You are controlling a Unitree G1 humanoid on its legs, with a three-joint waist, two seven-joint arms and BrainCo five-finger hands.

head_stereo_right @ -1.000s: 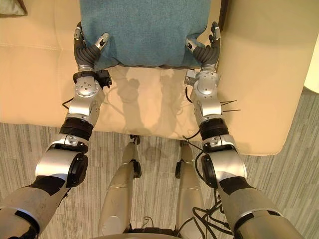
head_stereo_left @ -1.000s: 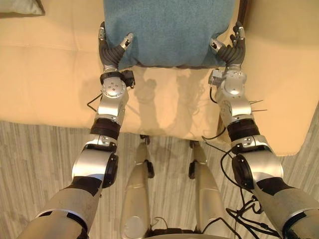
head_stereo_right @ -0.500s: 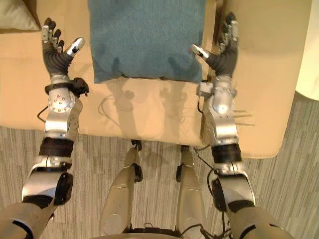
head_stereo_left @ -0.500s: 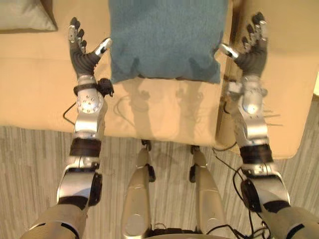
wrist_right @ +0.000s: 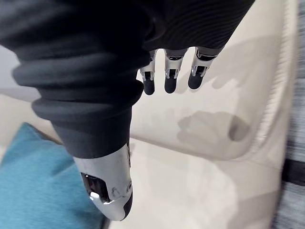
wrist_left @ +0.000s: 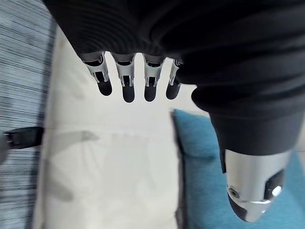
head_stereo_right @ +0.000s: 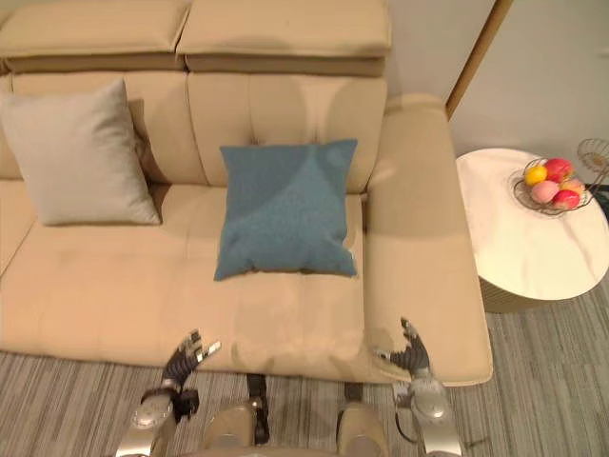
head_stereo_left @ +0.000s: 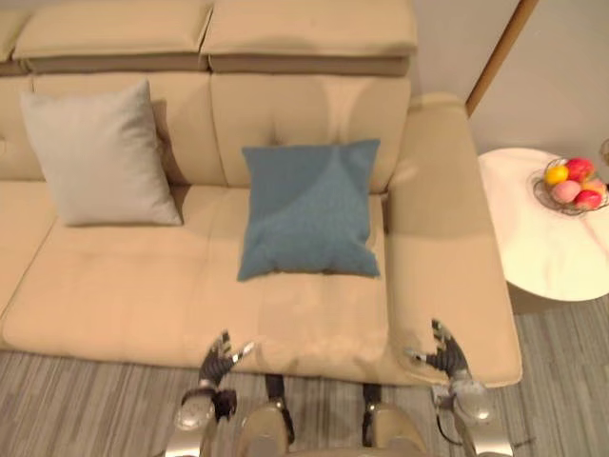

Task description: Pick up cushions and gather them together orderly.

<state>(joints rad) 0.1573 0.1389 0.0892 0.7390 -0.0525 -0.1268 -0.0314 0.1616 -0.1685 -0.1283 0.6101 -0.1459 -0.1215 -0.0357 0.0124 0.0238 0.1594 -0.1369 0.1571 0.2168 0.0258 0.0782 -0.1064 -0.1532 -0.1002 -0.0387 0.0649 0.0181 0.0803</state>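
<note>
looks only part done, with the square teal fabric cushion (head_stereo_left: 309,209) leaning mid-seat on the beige sofa (head_stereo_left: 124,286), well apart from the square pale grey cushion (head_stereo_left: 100,157) to its left, and left hand (head_stereo_left: 221,355) and right hand (head_stereo_left: 443,353) both empty, fingers spread, by the seat's front edge.

Beige sofa (head_stereo_left: 314,314) — round side table (head_stereo_left: 547,257)
</note>
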